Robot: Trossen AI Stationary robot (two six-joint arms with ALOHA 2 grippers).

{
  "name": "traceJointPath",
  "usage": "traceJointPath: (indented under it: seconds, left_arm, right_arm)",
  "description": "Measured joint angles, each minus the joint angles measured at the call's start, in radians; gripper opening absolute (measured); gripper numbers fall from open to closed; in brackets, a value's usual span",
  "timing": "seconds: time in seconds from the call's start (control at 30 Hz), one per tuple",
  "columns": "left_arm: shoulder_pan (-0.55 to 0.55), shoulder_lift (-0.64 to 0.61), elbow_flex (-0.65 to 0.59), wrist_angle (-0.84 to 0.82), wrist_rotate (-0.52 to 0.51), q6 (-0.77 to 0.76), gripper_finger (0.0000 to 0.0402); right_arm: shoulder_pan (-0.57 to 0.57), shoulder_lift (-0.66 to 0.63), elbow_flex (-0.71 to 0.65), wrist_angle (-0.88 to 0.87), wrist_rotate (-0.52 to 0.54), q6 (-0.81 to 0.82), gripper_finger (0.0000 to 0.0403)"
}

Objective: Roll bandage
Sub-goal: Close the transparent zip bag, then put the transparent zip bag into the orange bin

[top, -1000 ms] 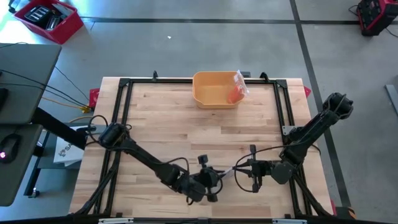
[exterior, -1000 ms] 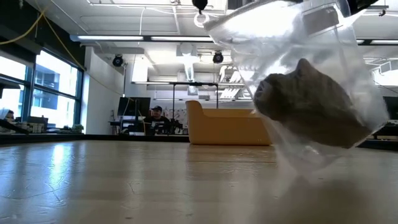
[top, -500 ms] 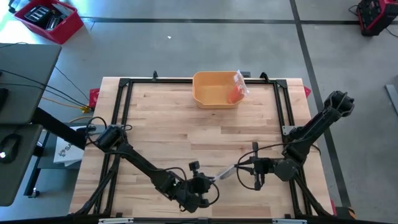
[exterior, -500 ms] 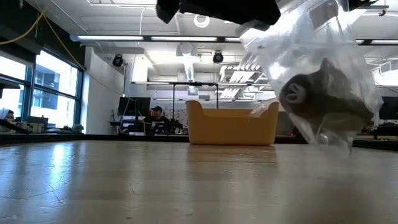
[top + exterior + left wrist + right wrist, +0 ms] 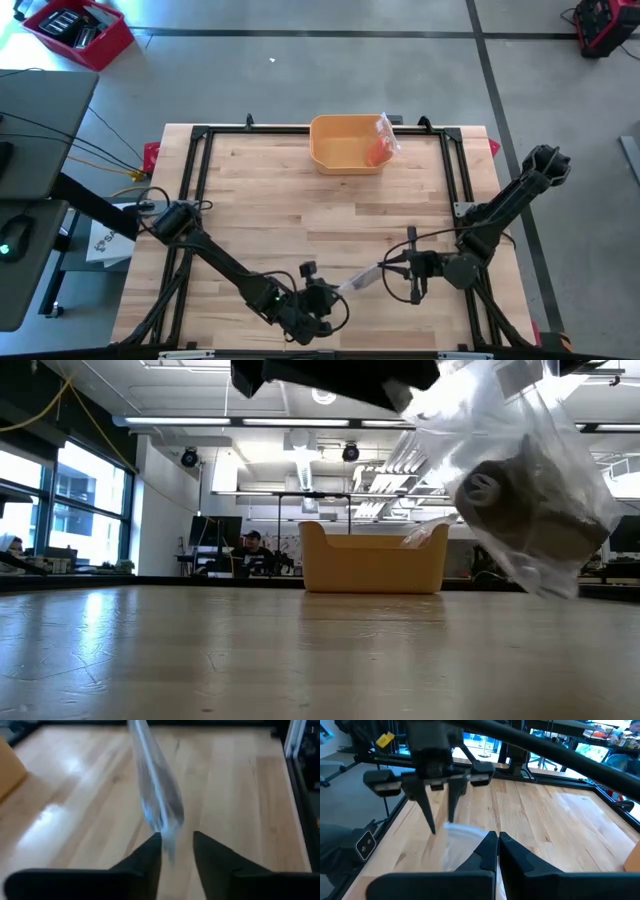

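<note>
You had a clear, see-through plastic bag with a dull grey-brown bandage roll inside it. The bin was yellow-orange, and something orange-red sat in it. The table was pale wood with plank lines and a black frame.

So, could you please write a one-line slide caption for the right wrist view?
Right gripper pinching a clear plastic bag above the wooden table, left gripper open beside the bag's far end.
</note>
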Motion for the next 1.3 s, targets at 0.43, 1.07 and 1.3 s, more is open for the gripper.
traceJointPath:
  seconds: [0.43,1.07,1.3]
  left_arm:
    - [0.067,0.024,0.001,0.119,-0.082,0.084,0.0205]
    - [0.22,-0.043,0.31,-0.495,0.029,-0.124,0.0002]
    - [0.543,-0.042,0.529,-0.61,0.066,0.086,0.0001]
  right_arm:
    - [0.0,0.0,0.0,0.0,-0.011,-0.005,0.0]
    - [0.06,-0.23,0.0,-0.323,0.104,0.104,0.0068]
    - [0.128,-0.402,0.0,-0.706,0.097,0.425,0.0125]
